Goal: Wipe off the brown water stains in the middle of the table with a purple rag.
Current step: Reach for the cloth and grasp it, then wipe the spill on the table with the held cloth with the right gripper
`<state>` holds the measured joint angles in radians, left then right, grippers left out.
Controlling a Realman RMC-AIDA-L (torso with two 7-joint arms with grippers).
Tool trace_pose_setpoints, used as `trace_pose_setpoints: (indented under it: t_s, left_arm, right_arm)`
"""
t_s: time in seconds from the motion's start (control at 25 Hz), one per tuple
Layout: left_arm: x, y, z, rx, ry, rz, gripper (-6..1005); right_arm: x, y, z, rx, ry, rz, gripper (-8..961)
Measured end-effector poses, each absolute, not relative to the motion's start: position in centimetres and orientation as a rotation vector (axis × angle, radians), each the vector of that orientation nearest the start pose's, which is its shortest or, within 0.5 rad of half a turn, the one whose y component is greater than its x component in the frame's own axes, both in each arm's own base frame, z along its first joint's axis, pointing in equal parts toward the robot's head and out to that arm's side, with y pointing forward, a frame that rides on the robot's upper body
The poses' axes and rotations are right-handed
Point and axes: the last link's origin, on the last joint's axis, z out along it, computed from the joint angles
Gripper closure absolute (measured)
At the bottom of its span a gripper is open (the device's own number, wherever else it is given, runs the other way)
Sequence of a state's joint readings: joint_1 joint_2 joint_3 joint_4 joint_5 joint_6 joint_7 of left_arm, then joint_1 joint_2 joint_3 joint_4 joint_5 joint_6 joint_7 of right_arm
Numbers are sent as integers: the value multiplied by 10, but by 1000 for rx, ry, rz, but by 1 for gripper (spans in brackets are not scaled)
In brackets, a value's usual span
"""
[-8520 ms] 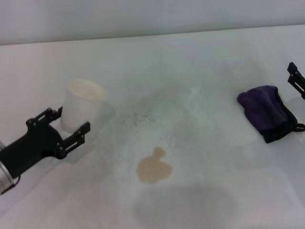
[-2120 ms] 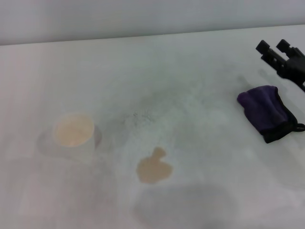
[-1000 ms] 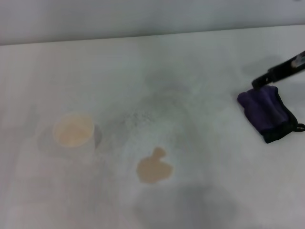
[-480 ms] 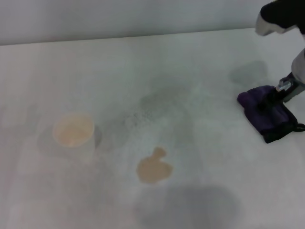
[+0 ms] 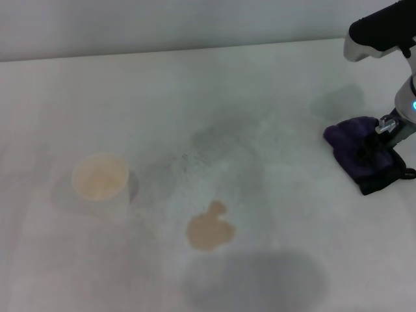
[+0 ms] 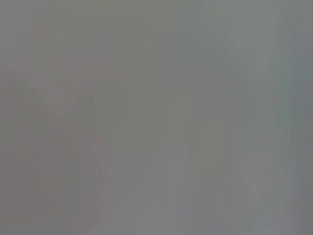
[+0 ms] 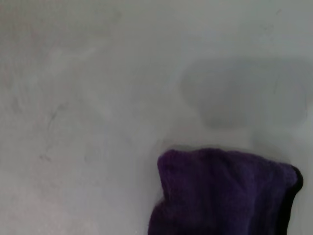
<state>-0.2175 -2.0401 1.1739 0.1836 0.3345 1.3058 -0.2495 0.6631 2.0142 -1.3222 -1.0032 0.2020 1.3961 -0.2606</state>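
I've got the right gripper (image 5: 365, 147) down on the rag (image 5: 354, 153) to grab it, jaws hidden, stain (image 5: 209, 229) well apart, left arm unseen.

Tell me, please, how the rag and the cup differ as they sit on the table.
The rag is dark purple, soft and bunched; the cup is pale, rigid and upright. The rag lies at the robot's right with the right gripper on it; the cup stands alone at the left. Both rest on the white table.
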Motion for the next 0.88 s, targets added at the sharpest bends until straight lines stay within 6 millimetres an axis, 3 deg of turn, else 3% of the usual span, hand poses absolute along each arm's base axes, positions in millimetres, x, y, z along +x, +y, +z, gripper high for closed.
trace_pose_setpoints:
  t_s: [0.2, 0.4, 0.6, 0.88]
  left_arm:
    - [-387, 268, 48, -1516, -437, -604, 123]
    - [-387, 267, 47, -1517, -437, -601, 122]
    - [-388, 266, 47, -1517, -437, -599, 122]
    - [-389, 263, 46, -1515, -444, -596, 122]
  right_arm:
    - [283, 376, 25, -2003, 1329, -779, 285]
    - [282, 377, 21, -2008, 1325, -809, 534]
    - [275, 377, 19, -2024, 1288, -821, 687]
    - [269, 375, 12, -2058, 1286, -820, 813]
